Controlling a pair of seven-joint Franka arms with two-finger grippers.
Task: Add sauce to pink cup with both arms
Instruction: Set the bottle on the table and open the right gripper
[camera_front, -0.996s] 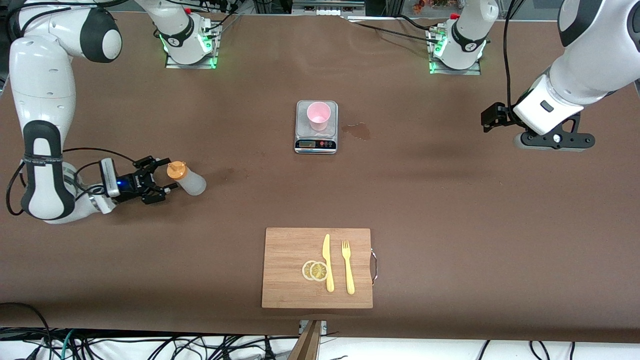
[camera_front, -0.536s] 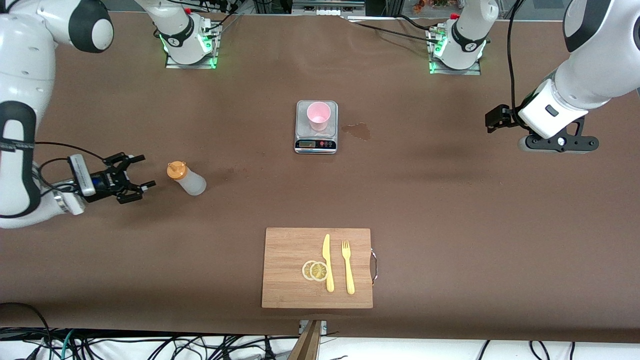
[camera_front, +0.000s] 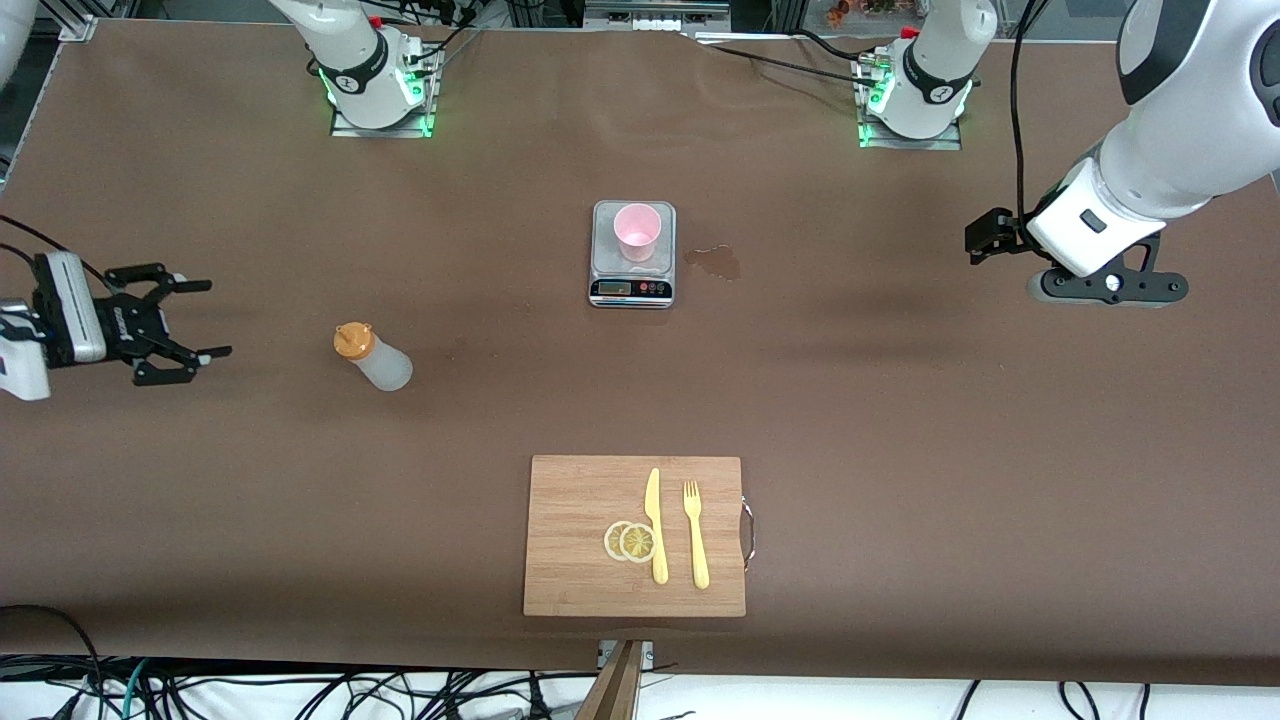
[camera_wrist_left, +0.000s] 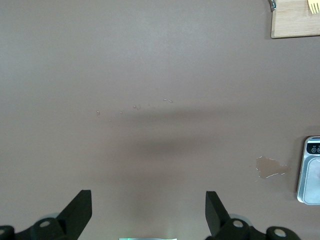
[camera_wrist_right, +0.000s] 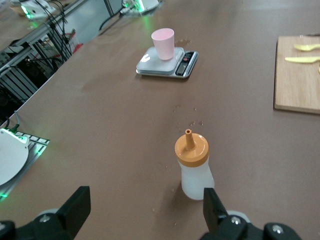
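Note:
The sauce bottle, whitish with an orange nozzle cap, stands upright on the brown table toward the right arm's end. My right gripper hovers open and empty, well clear of the sauce, farther toward that end. In the right wrist view the sauce stands just ahead of the right gripper, close to one fingertip. The pink cup sits on a small silver scale at mid-table, also seen from the right wrist as pink cup. My left gripper waits open over bare table at the left arm's end; from its wrist the left gripper holds nothing.
A wooden cutting board near the front edge carries a yellow knife, a yellow fork and two lemon slices. A wet stain lies beside the scale toward the left arm's end.
My right gripper, open around the bottle's cap a second ago, has drawn back toward the right arm's end, leaving the bottle standing. The left arm has barely shifted.

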